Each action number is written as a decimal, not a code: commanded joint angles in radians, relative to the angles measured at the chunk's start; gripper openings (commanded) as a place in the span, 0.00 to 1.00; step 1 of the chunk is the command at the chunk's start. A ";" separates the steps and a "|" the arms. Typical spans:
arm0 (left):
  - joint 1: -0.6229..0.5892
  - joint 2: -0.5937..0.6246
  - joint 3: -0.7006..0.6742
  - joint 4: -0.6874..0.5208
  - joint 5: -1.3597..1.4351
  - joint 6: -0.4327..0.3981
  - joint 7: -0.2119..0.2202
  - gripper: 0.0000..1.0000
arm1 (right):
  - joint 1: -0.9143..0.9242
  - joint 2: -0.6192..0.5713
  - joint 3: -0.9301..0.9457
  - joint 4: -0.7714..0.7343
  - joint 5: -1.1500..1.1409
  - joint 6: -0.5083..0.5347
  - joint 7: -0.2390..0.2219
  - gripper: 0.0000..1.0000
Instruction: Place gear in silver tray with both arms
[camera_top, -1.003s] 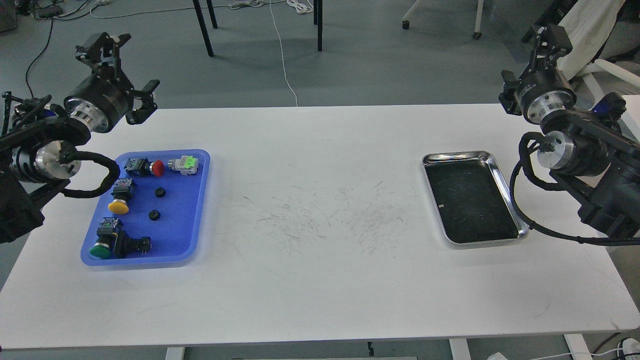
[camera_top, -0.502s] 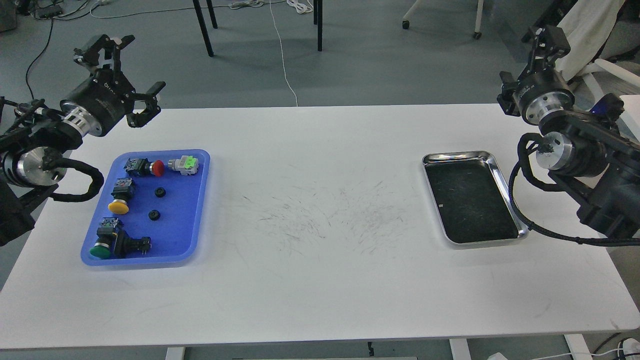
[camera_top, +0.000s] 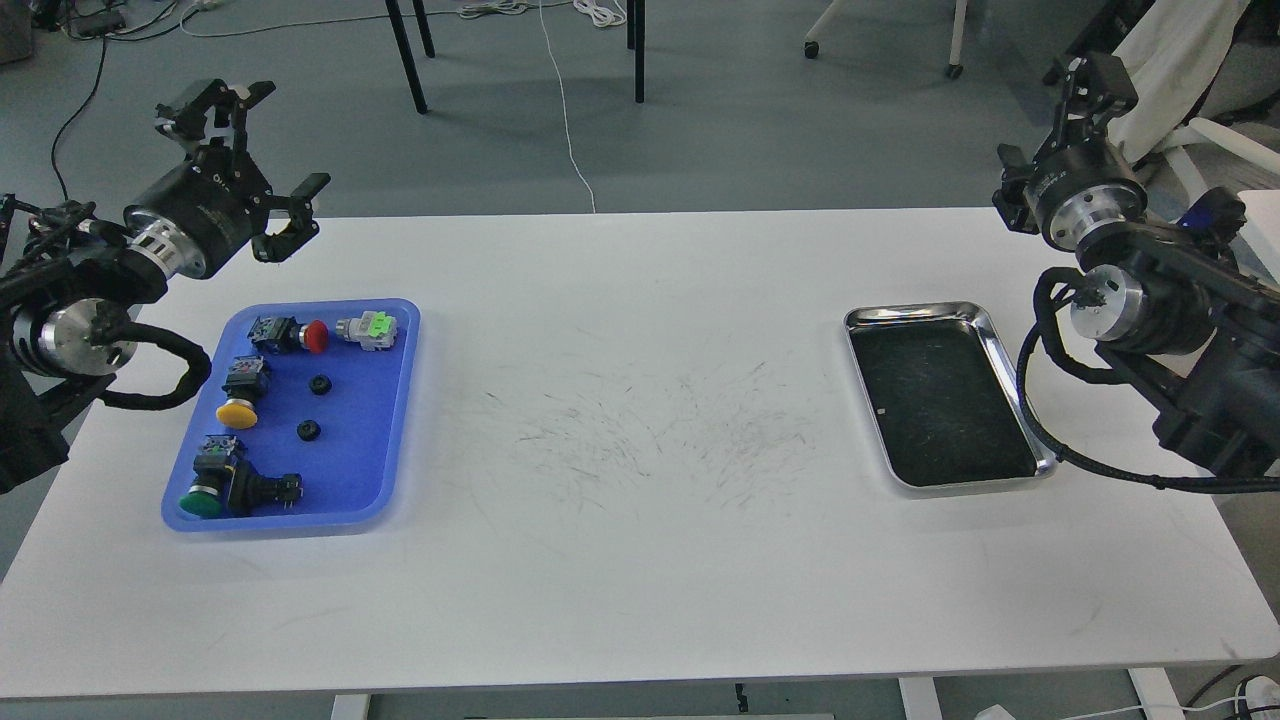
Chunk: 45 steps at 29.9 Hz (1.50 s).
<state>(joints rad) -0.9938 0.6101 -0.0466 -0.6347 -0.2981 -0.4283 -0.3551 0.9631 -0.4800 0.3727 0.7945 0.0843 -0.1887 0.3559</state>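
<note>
Shiny rounded-corner silver tray (camera_top: 1012, 377)

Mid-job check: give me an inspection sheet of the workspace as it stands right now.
Surface: white table, scuffed at centre.
Job's things: silver tray at right, holds nothing; two small black gears lie in the blue tray at left.
Clutter: red, yellow and green push buttons and a grey-green part share the blue tray.
Grippers: left gripper open, raised behind the blue tray; right gripper raised at far right, state unclear.
Cables: black cable from the right arm loops against the silver tray's rim.
Surroundings: grey floor, white cord, chair legs.
</note>
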 joint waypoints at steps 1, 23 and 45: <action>0.000 0.000 0.008 0.004 0.002 0.039 -0.001 0.98 | -0.001 0.000 0.002 0.000 0.000 0.000 0.000 0.99; 0.007 0.002 0.014 -0.002 0.010 0.042 -0.004 0.98 | -0.004 0.001 0.003 0.000 0.000 -0.001 0.000 0.99; 0.009 0.002 0.022 -0.036 0.043 0.100 -0.065 0.98 | -0.006 0.003 0.005 0.000 0.000 -0.001 0.000 0.99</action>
<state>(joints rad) -0.9856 0.6108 -0.0307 -0.6584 -0.2701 -0.3249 -0.3916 0.9572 -0.4771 0.3772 0.7946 0.0844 -0.1902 0.3559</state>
